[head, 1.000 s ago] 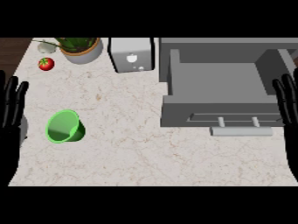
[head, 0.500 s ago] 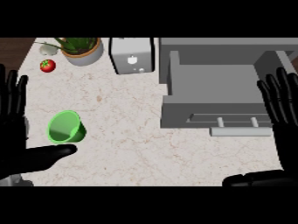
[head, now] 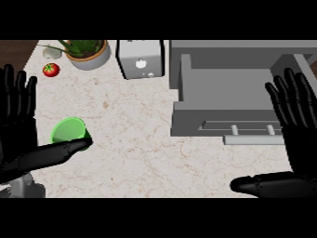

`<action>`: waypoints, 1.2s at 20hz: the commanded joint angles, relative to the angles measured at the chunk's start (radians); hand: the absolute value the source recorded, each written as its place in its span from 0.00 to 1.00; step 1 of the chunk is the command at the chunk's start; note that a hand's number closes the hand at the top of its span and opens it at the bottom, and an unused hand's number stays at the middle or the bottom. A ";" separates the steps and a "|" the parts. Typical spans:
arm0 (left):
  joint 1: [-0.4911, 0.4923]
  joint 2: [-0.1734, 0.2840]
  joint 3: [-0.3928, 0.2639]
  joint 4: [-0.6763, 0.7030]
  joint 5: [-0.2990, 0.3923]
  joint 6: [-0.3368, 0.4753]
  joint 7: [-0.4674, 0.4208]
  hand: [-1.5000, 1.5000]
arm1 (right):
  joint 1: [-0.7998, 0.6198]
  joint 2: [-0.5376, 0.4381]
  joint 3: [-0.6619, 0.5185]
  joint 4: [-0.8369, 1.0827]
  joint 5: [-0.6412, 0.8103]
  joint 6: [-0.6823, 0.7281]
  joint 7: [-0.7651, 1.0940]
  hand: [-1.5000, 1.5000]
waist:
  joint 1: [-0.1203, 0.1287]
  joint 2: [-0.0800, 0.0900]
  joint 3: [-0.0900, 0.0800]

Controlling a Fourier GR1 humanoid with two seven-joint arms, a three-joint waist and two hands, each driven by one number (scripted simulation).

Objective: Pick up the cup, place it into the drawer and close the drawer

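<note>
Pale marbled table (head: 140, 153), potted green plant (head: 87, 52) in a grey pot at its far left edge, small red tomato (head: 50, 69) just beside the pot, grey toaster (head: 142, 59) to the plant's right

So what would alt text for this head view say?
A green cup lies on a marble counter beside the robot's open left hand; the open right hand hovers by an open grey drawer.

bright, even light over the counter (head: 154, 139); shadows faint, no glare.
</note>
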 commanded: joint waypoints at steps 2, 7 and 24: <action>-0.077 -0.010 0.005 0.095 -0.017 0.042 -0.025 0.00 | 0.010 0.015 0.040 -0.052 0.038 -0.014 0.033 0.00 | -0.002 0.000 0.000; -0.051 0.017 0.021 0.097 0.018 0.034 0.001 0.00 | 0.015 -0.010 -0.033 0.012 -0.023 0.035 -0.024 0.00 | -0.001 0.000 0.000; 0.160 0.004 0.032 0.105 0.051 0.020 -0.079 0.00 | -0.046 -0.021 -0.067 0.011 -0.037 0.026 0.027 0.00 | 0.003 0.000 0.000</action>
